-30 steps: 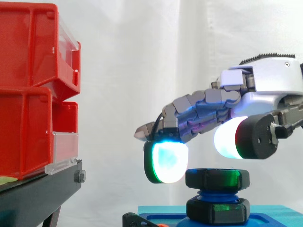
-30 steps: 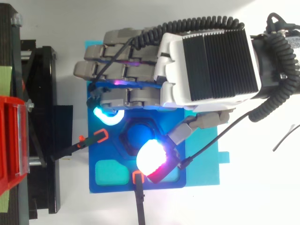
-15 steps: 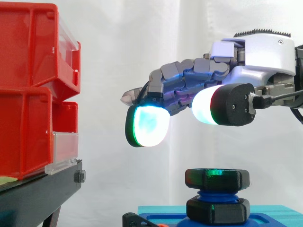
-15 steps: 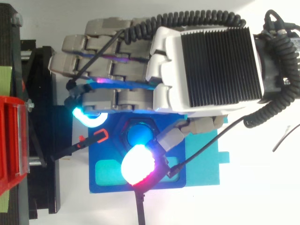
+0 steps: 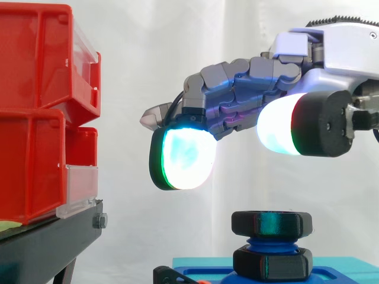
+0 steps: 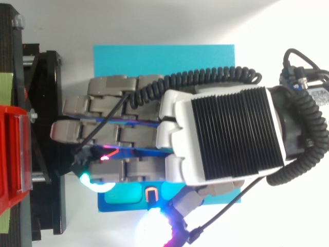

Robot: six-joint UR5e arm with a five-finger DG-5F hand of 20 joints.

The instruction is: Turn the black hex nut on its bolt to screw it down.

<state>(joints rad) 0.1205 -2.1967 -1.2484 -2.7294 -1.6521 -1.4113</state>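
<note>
The robot hand (image 5: 249,106) has lifted clear of the black hex nut (image 5: 271,224), fingers (image 5: 225,77) loosely spread, holding nothing; a fresh grip seems needed before turning resumes.

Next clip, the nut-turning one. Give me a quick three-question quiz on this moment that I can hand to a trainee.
1. True or false: the hand is touching the black hex nut.
2. In the side view, on which side of the nut do the red bins stand? A) left B) right C) directly above it
3. Fill in: the bolt thread showing just under the nut is ____ in colour.

Key: 1 false, the hand hovers above the nut with a clear gap between them. 2 A. 3 blue.
</note>
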